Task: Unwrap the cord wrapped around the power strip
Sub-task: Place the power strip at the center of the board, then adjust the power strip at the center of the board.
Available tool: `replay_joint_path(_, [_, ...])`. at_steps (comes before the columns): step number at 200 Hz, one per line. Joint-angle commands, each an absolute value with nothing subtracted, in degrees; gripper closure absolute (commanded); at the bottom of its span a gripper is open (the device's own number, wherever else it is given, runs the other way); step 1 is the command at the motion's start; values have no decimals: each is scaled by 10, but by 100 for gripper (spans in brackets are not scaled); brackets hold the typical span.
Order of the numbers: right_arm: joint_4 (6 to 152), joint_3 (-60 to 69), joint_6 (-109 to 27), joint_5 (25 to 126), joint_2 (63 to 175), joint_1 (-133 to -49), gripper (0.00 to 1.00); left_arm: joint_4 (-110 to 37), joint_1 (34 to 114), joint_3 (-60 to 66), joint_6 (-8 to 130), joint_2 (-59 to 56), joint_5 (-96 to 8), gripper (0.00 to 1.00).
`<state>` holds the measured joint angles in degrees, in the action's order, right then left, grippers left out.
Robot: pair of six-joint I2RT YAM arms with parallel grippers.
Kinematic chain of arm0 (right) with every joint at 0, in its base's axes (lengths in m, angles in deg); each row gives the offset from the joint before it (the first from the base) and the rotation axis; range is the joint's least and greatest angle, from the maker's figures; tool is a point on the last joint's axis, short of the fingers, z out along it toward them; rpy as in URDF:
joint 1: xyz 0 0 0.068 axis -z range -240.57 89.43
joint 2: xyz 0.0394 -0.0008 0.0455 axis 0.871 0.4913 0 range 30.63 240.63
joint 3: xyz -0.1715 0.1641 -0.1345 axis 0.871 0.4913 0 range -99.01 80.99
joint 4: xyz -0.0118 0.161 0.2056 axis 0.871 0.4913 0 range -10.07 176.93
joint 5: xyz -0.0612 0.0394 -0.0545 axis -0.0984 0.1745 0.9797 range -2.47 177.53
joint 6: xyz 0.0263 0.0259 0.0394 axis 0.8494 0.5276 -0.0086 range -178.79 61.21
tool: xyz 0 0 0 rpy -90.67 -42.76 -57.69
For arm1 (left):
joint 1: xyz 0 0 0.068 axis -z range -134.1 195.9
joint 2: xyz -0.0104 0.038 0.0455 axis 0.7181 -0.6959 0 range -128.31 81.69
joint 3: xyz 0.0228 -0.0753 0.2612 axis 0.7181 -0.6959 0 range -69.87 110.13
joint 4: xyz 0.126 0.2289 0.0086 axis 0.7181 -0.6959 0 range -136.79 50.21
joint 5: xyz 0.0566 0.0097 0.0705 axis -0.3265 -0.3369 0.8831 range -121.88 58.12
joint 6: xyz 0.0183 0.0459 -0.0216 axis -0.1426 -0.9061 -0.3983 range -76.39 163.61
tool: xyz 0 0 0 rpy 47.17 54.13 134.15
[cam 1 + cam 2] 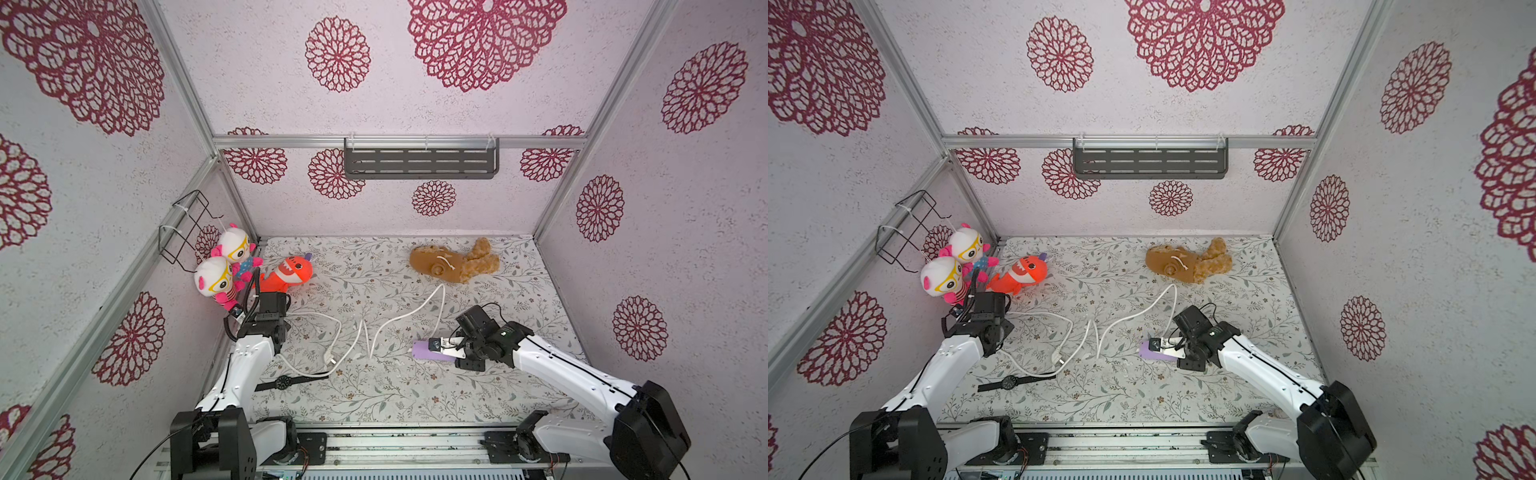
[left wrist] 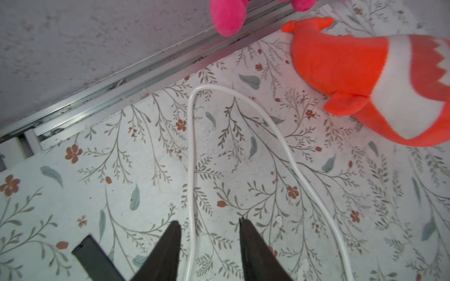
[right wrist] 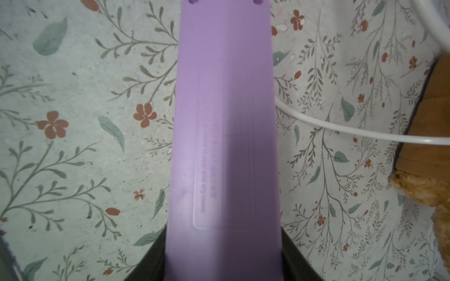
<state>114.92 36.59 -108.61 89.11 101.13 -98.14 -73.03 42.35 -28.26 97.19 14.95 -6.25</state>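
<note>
- The table [image 1: 415,395], covered in a leaf-and-flower print, fills the floor of the booth, and everything else lies on it or hangs over it.
- The right arm [image 1: 573,374] reaches in from the near right corner. The left arm [image 1: 245,365] stands along the left edge with its wrist bent down over the print.
- A dark slotted shelf [image 1: 419,162] hangs on the back wall, and a black wire basket [image 1: 187,226] is tied to the left-hand rail.
- A brown plush toy [image 1: 453,262] lies near the back right. An orange shark plush [image 1: 291,272] and two white-and-pink dolls [image 1: 216,278] crowd the back left corner.
- The cord [image 1: 399,318] sprawls in loose white bends across the middle. It runs from the strip up towards the brown plush, then zigzags back and away to the left.
- The power strip [image 1: 428,351] sits right of centre, end-on to the right arm, with its plain lavender back to the wrist camera [image 3: 224,121]. I can't tell whether it rests on the table.
- The right gripper [image 1: 446,350] is clamped on the strip's near end, one finger on each long side.
- The left gripper [image 2: 209,222] stands parted, with a run of cord [image 2: 192,146] passing between its fingers and neither finger touching it.
- A black wristwatch [image 1: 284,381] lies flat near the left arm.
- The plug [image 1: 331,358] lies just above the watch.
</note>
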Motion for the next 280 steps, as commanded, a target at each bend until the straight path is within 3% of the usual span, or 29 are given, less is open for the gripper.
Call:
replay_joint_path(1, [1155,384,-1091,901,1021,-981,100,-697,420,-281,930,183,-90,46])
replay_joint_path(16, [1150,401,-1082,914,1026,-986,100,-682,421,-281,913,203,-112,40])
replay_joint_path(38, [1147,423,-1069,944,1039,-995,87,-660,421,-279,902,225,-140,34])
replay_joint_path(62, [1136,429,-1062,975,1052,-1000,62,-652,421,-274,900,239,-150,32])
replay_joint_path(99, [1120,418,-1062,986,1052,-1000,37,-654,421,-267,895,247,-138,31])
replay_joint_path(113, [1119,417,-1061,978,1042,-1000,12,-653,420,-266,892,248,-135,30])
replay_joint_path(158, [1109,408,-1033,909,957,-1000,7,-647,420,-260,873,248,-142,27])
replay_joint_path(178, [1035,399,-973,878,889,-998,8,-633,421,-254,844,247,-155,24])
replay_joint_path(198, [888,412,-833,936,844,-986,7,-618,420,-248,823,243,-128,21])
replay_joint_path(215, [816,416,-661,1065,844,-952,4,-593,421,-256,819,242,-78,20])
replay_joint_path(230, [865,400,-504,1099,869,-898,9,-568,420,-268,830,243,-36,20])
replay_joint_path(255, [1005,334,-339,988,934,-853,10,-545,419,-269,837,243,-73,19])
replay_joint_path(280, [1147,275,-166,951,981,-853,10,-571,419,-249,865,233,-106,18])
